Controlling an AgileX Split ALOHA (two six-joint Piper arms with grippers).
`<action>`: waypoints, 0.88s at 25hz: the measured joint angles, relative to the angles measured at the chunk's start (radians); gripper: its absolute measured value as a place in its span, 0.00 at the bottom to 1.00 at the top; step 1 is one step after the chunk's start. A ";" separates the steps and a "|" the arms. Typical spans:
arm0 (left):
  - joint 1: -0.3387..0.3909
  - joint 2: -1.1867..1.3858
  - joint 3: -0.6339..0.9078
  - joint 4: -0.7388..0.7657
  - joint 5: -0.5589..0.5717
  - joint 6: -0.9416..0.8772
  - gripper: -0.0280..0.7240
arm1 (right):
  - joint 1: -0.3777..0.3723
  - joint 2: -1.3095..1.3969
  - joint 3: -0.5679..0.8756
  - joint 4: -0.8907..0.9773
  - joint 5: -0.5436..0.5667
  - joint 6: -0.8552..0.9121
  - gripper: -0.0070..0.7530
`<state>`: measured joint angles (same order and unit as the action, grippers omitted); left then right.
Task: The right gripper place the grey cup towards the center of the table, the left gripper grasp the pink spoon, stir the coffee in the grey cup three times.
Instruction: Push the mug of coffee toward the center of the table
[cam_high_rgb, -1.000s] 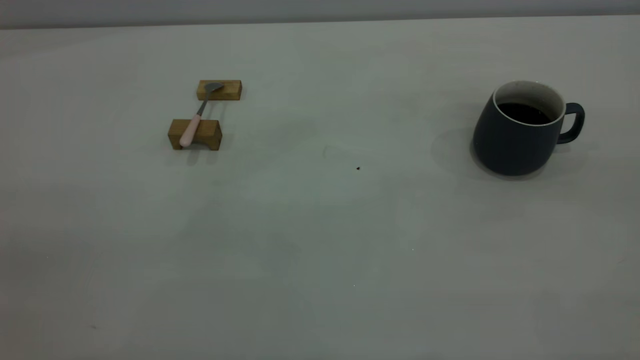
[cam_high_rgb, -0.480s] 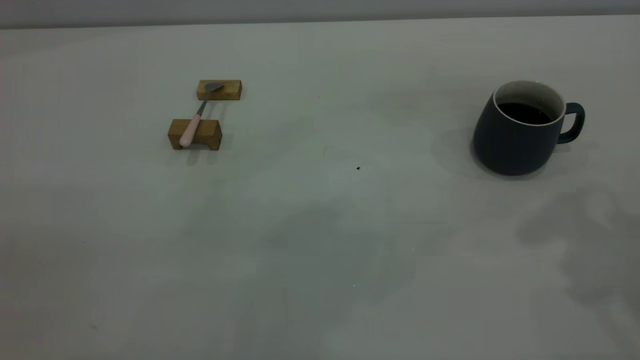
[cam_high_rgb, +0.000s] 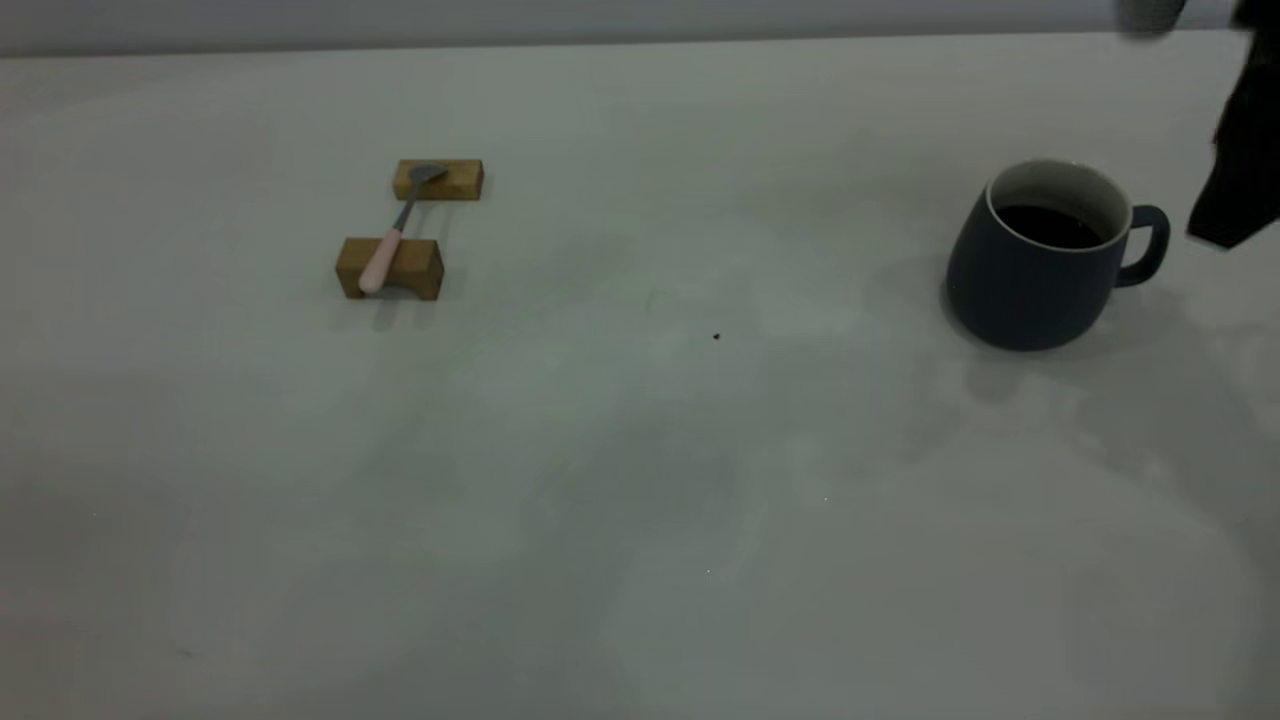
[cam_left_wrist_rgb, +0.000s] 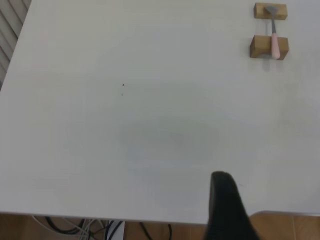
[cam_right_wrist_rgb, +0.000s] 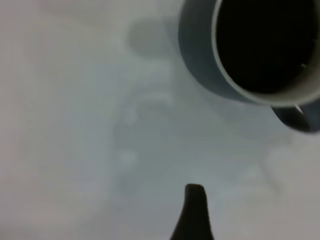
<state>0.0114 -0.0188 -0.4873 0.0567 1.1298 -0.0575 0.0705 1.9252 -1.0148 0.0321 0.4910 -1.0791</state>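
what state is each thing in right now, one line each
grey cup: upright on the table at the right, handle toward the right edge, not gripped
coffee: dark, flat, partway up the cup
pink spoon: lying across two wooden blocks, untouched
right gripper: in the air right of the cup's handle, holding nothing
left gripper: over the table edge, far from the spoon

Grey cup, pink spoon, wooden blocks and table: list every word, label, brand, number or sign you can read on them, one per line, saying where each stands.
None: no view shows any readable text.
The grey cup is plain outside.
The pink spoon and the wooden blocks carry no marks.
The table shows only a small dark speck, not a sign.
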 joint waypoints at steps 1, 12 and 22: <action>0.000 0.000 0.000 0.000 0.000 0.000 0.73 | 0.000 0.026 -0.013 -0.009 -0.012 -0.010 0.92; 0.000 0.000 0.000 0.000 0.000 0.000 0.73 | 0.000 0.250 -0.209 -0.134 -0.022 -0.030 0.91; 0.000 0.000 0.000 0.000 0.000 0.000 0.73 | 0.000 0.367 -0.332 -0.187 0.024 -0.083 0.88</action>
<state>0.0114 -0.0188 -0.4873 0.0567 1.1298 -0.0575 0.0705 2.2919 -1.3466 -0.1545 0.5148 -1.1622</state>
